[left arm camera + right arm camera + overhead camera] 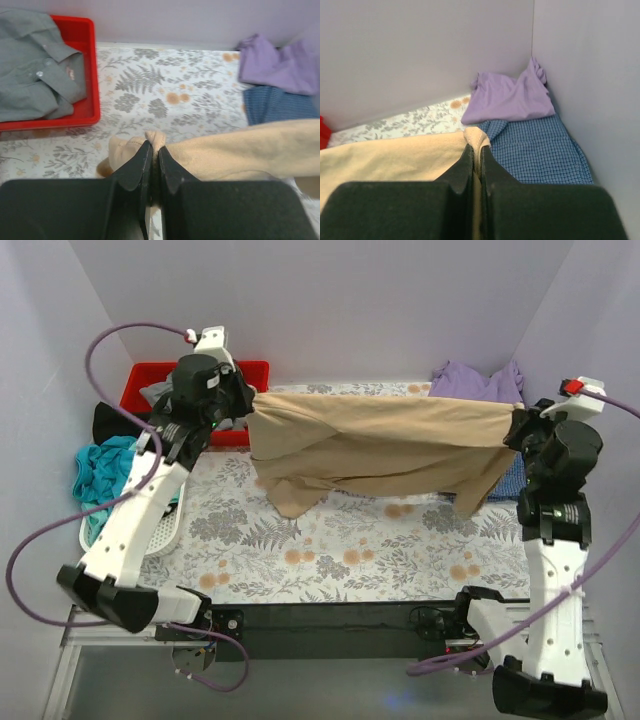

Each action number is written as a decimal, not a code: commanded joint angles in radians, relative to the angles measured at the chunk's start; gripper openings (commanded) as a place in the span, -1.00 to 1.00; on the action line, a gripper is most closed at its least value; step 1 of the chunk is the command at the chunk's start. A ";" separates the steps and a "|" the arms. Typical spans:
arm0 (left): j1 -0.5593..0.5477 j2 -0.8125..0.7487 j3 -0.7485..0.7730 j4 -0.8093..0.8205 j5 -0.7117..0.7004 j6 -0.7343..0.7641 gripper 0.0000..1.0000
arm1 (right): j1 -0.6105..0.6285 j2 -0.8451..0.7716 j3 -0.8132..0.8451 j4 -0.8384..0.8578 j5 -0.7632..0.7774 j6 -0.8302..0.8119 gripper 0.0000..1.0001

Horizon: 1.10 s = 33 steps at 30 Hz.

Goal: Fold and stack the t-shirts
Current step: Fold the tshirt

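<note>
The left gripper and the right gripper each pinch shut on just a small nub of the plain tan-beige cloth t-shirt, stretched in the air between them above the fern-printed table, so any outward pull could slip a corner free.

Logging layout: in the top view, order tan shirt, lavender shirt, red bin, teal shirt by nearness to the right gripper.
1. tan shirt, in the right gripper.
2. lavender shirt, back right.
3. red bin, back left.
4. teal shirt, far left.
</note>
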 commanded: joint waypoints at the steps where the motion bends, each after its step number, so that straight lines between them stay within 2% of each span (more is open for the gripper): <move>1: -0.011 -0.208 -0.046 -0.103 0.172 -0.050 -1.00 | 0.000 -0.113 0.095 -0.132 -0.019 -0.008 -0.97; 4: -0.013 -0.320 -0.026 -0.185 0.264 -0.083 -1.00 | 0.000 -0.201 0.148 -0.244 -0.030 -0.008 -0.97; 9: -0.016 -0.405 0.135 -0.405 0.389 -0.103 -1.00 | 0.000 -0.326 0.249 -0.381 -0.057 -0.002 -0.97; 11: -0.028 -0.487 0.127 -0.415 0.393 -0.142 -1.00 | -0.001 -0.369 0.282 -0.440 -0.061 0.000 -0.97; 14: -0.026 -0.583 0.185 -0.432 0.308 -0.188 -1.00 | 0.000 -0.393 0.371 -0.508 -0.059 0.004 -0.97; 16: -0.026 -0.569 0.320 -0.475 0.317 -0.202 -1.00 | 0.000 -0.387 0.435 -0.537 -0.047 -0.003 -0.97; 19: -0.022 -0.595 0.343 -0.443 0.353 -0.247 -1.00 | 0.000 -0.386 0.448 -0.537 -0.030 -0.003 -0.97; 21: -0.016 -0.577 0.360 -0.473 0.292 -0.247 -1.00 | 0.000 -0.374 0.437 -0.537 -0.019 -0.005 -0.97; 25: -0.016 -0.566 0.224 -0.450 0.255 -0.235 -1.00 | -0.001 -0.377 0.305 -0.481 0.010 0.001 -0.97; 29: -0.016 -0.548 -0.077 -0.320 0.241 -0.225 -1.00 | 0.000 -0.390 0.100 -0.392 0.044 0.026 -0.97; 33: -0.016 -0.499 -0.297 -0.182 0.218 -0.221 -1.00 | -0.001 -0.411 -0.173 -0.251 0.102 0.058 -0.97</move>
